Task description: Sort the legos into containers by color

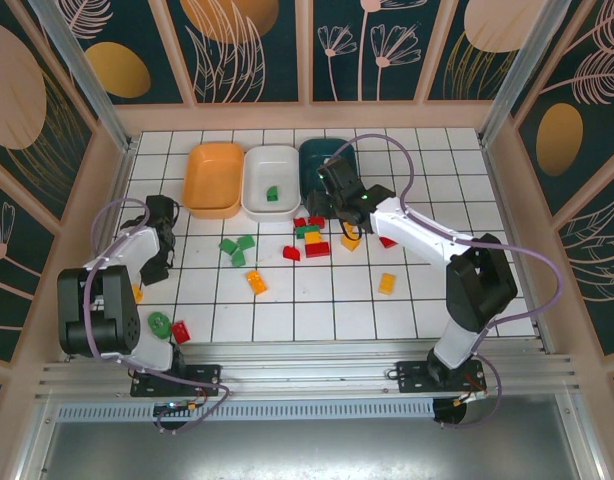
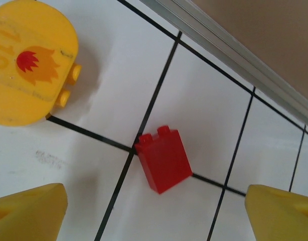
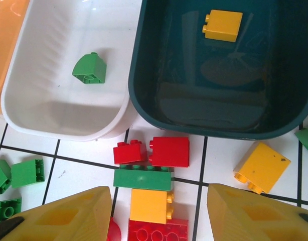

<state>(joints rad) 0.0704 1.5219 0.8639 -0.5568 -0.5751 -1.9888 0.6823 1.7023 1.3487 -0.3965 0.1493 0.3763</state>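
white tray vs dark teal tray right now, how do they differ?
Colour: the white tray is pale, the dark teal tray is very dark. Contents: the white tray holds one green brick, the dark teal tray holds one yellow brick. Both are shallow rounded rectangles, side by side.

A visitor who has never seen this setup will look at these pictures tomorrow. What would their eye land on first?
Three trays line the far side of the table: an orange tray, a white tray holding one green brick and a dark teal tray holding one yellow brick. In front lies a bright cluster of bricks, the right gripper open above it. The left gripper hangs open over a red brick.
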